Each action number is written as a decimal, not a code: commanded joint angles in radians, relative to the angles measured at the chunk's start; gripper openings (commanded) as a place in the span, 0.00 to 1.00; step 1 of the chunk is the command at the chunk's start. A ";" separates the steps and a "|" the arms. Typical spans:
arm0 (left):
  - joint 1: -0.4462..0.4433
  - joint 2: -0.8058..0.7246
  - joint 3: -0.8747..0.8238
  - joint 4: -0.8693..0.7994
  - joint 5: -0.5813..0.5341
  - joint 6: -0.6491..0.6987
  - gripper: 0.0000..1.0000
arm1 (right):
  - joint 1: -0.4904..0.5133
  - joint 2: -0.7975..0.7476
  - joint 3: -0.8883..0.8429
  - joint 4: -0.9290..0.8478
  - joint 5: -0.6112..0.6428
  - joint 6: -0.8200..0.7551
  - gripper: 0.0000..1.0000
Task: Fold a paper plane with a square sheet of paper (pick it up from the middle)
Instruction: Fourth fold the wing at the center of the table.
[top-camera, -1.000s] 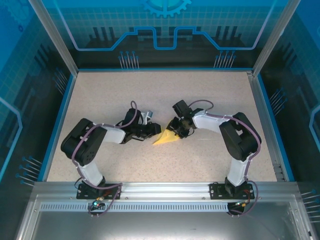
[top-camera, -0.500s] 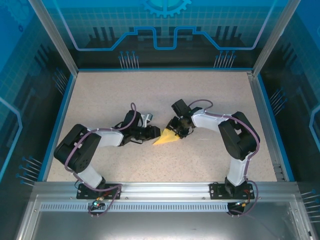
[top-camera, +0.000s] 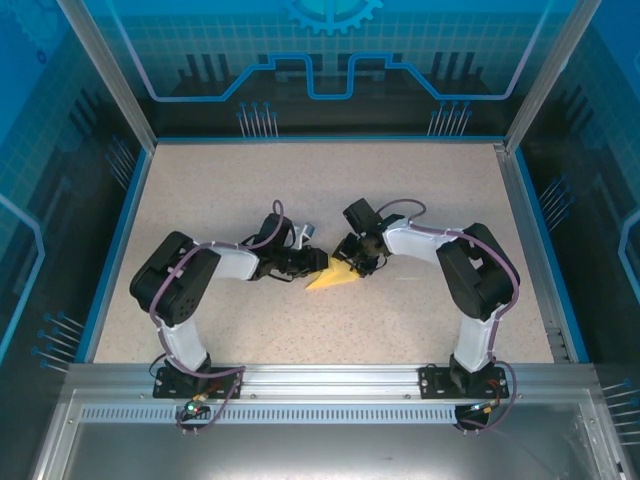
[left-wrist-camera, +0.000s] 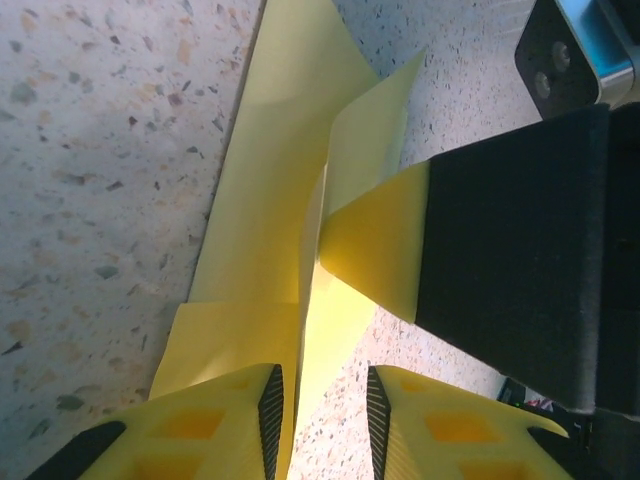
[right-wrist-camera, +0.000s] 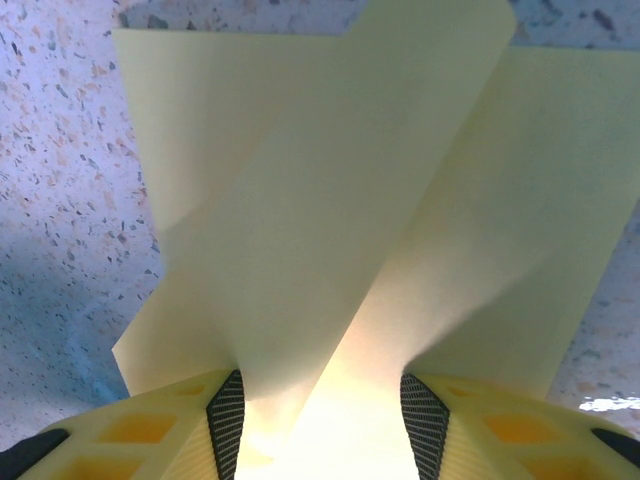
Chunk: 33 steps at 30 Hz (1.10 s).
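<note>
Table (top-camera: 420, 330): speckled beige top, beneath both tools.

Left arm (top-camera: 190, 285), right arm (top-camera: 470, 270): both bent inward with wrists low, their tool tips nearly meeting over the work.

Paper (top-camera: 328, 279): yellow, partly folded into a pointed wedge lying on the table. Its wide end sits under and between the two tools, and its point trails away from them toward the arm bases. The left wrist view shows one flap standing up off the flat layers.

Right gripper (right-wrist-camera: 320, 400): jaws well apart. Layered paper fills the space between them and fans out ahead of the tips. Whether the pads press on it cannot be told.

Left gripper (left-wrist-camera: 320, 400): jaws narrowly apart, straddling the edge of the standing flap. Table shows through the gap, so it does not look clamped. The other tool's fingertip (left-wrist-camera: 370, 250) touches the same flap just ahead, on the right-hand side.

Handling note (judgement): a side fold appears to be in progress.
- Anchor the flat layers with one tool.
- Close the other on the flap close to its crease line.
- Carry the flap over low and slow so the edges meet.
- Press along the fold instead of tugging, since thin paper slips and tears easily.
</note>
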 joint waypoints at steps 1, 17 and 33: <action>0.001 0.027 0.036 -0.022 0.062 0.030 0.32 | 0.004 0.053 -0.029 -0.117 0.049 0.014 0.50; -0.005 0.088 0.069 -0.018 0.101 0.063 0.20 | 0.003 0.054 -0.027 -0.121 0.047 0.015 0.49; 0.008 0.032 0.047 -0.020 0.084 0.082 0.24 | 0.005 0.056 -0.029 -0.132 0.053 0.015 0.49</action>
